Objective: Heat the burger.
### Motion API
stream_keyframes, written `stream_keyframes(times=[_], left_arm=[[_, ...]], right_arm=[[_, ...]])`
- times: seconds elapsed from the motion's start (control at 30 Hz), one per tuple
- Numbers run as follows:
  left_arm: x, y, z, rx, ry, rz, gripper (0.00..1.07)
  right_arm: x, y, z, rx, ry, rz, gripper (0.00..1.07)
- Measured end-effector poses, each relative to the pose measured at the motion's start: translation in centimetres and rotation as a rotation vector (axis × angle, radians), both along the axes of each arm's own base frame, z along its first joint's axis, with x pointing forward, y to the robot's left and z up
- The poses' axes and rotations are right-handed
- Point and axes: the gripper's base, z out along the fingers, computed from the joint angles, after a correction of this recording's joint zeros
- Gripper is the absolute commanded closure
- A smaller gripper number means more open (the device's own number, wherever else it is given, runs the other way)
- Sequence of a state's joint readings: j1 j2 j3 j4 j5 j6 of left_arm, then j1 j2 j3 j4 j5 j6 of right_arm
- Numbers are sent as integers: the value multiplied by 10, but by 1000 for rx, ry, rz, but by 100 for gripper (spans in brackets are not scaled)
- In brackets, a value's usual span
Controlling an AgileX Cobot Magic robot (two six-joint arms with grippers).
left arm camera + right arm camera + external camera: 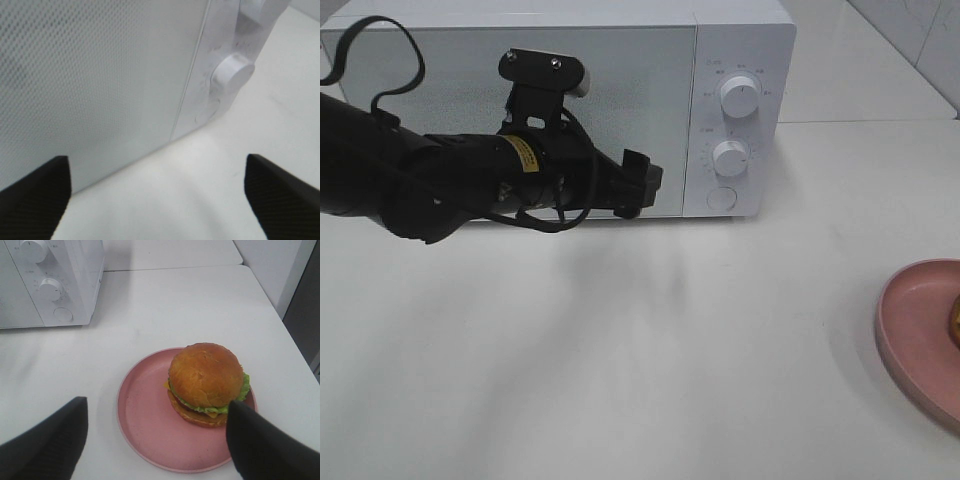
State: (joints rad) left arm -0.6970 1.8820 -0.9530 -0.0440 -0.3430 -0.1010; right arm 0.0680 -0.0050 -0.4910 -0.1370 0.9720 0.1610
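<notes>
The burger [206, 380], with a golden-brown bun, lettuce and cheese, sits on a round pink plate [145, 425] on the white table. My right gripper [155, 445] hovers over the plate's near side, open, with its fingers [45, 445] wide apart and nothing between them. In the exterior high view only a sliver of the burger [956, 318] shows at the right edge, on the plate [915, 340]. My left gripper [642, 185] is open and empty just in front of the white microwave [740, 40], by the right edge of its closed door [450, 80]. The left gripper [157, 200] points at that door's lower edge.
The microwave's control panel carries two knobs [740, 97] [731, 157] and a round button [721, 198]. The left arm stretches across the front of the door. The table edge runs to the right of the plate, near a wall [280, 270].
</notes>
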Motion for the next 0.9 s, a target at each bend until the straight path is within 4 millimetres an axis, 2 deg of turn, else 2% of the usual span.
stream_keyframes(times=[0.2, 0.3, 0.47, 0.57, 0.63, 0.9], left_arm=[[-15, 11, 13, 109, 152, -5, 9], [-17, 13, 16, 125, 174, -6, 9], [-36, 27, 34, 224, 306, -13, 9], [-39, 30, 37, 241, 328, -14, 9], [-52, 39, 46, 300, 405, -19, 9], [-68, 55, 60, 381, 512, -18, 9]], right_arm=[[0, 0, 0, 0, -1, 0, 34], [0, 0, 0, 0, -1, 0, 34], [0, 0, 0, 0, -1, 0, 34], [0, 0, 0, 0, -1, 0, 34], [0, 0, 0, 0, -1, 0, 34], [0, 0, 0, 0, -1, 0, 34]])
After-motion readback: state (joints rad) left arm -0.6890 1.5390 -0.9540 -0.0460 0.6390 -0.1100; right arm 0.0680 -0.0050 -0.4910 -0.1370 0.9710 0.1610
